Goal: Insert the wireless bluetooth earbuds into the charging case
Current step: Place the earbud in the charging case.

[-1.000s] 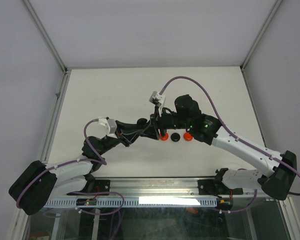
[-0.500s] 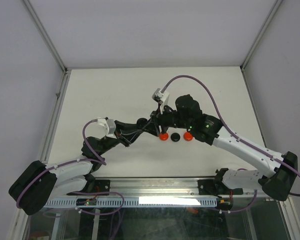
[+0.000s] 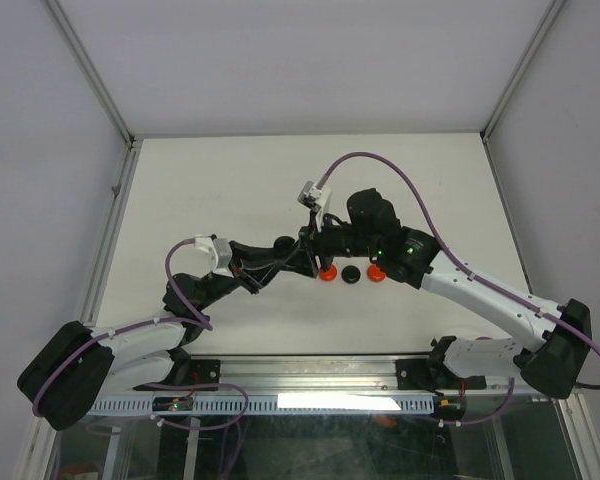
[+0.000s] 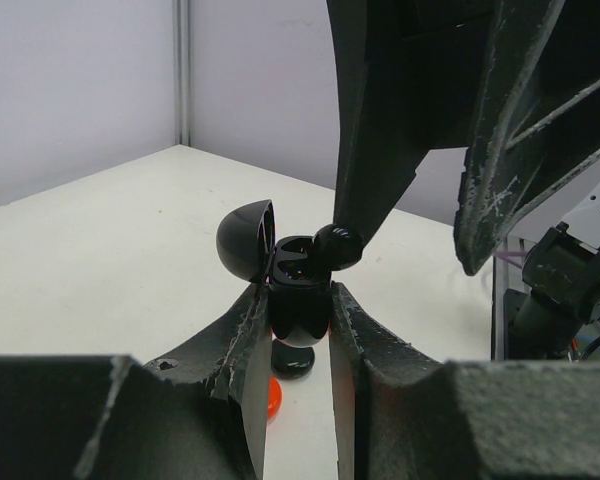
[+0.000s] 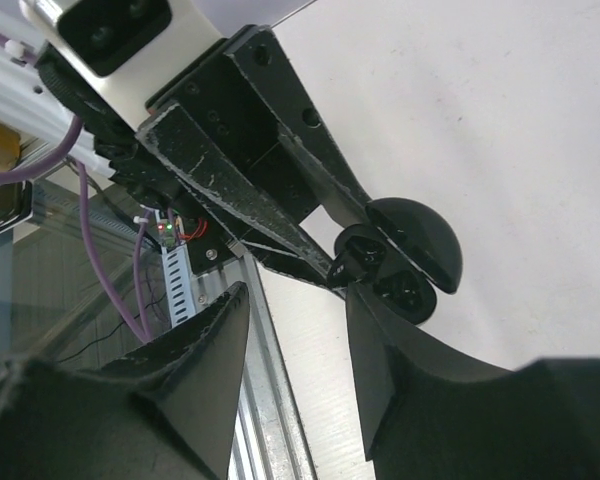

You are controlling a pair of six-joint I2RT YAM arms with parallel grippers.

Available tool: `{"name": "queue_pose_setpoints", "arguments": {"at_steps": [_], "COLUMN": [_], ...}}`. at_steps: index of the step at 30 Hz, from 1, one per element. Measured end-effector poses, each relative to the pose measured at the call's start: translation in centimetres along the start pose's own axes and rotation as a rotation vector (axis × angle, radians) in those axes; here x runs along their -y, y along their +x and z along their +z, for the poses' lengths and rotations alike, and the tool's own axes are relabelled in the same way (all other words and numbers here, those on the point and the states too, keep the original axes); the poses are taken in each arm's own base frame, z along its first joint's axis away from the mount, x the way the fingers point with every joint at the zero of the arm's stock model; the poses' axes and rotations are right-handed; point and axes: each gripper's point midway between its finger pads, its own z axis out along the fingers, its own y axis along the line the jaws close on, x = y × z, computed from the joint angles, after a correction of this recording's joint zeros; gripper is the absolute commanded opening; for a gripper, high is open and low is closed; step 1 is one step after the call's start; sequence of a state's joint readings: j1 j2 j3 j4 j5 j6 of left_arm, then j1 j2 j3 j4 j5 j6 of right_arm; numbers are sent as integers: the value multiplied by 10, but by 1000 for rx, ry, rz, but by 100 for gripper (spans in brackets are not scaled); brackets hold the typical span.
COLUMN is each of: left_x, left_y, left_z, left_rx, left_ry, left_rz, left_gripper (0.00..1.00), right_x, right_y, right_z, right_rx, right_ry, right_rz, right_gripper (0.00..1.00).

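Top view: the left gripper point(image 3: 284, 254) and right gripper point(image 3: 325, 252) meet above the table point(image 3: 210, 190), close to a red disc point(image 3: 327, 276). The case cannot be made out here.

Left wrist view: the left gripper is clamped on the charging case point(image 4: 300, 300), which stands upright with its lid point(image 4: 247, 240) open. A black earbud point(image 4: 337, 247) sits at the case mouth, touching one right finger point(image 4: 370, 150).

Right wrist view: the right jaws stand parted, with nothing between them.

Recommendation: hold the case rigid, line the earbud up with its socket, press straight down and keep clear of the lid.
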State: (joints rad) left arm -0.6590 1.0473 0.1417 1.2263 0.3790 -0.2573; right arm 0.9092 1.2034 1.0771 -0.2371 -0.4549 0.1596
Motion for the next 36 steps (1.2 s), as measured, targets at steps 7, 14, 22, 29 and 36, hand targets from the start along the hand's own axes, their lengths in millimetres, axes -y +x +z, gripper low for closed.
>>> {"name": "queue_pose_setpoints", "arguments": {"at_steps": [7,14,22,29,36], "left_x": [0,6,9,8,11], "left_y": [0,5,11,12,11], "left_z": [0,0,0,1,1], "left_rx": [0,-20,-45,-47,-46], "left_ry": [0,36,61,58,71], "left_rz": [0,-4,-14,-15,-16], "left_gripper": [0,0,0,0,0], "right_x": [-11,-10,-4,1,28], "right_y": [-2,-7,-6,-7,-24], "right_z": [0,1,10,8,-17], "right_rx": [4,23,18,20,79], "right_ry": [-60,-52,-34,-20,45], "right_rz": [3,15,44,48,60], "right_gripper": [46,48,49,56,69]}}
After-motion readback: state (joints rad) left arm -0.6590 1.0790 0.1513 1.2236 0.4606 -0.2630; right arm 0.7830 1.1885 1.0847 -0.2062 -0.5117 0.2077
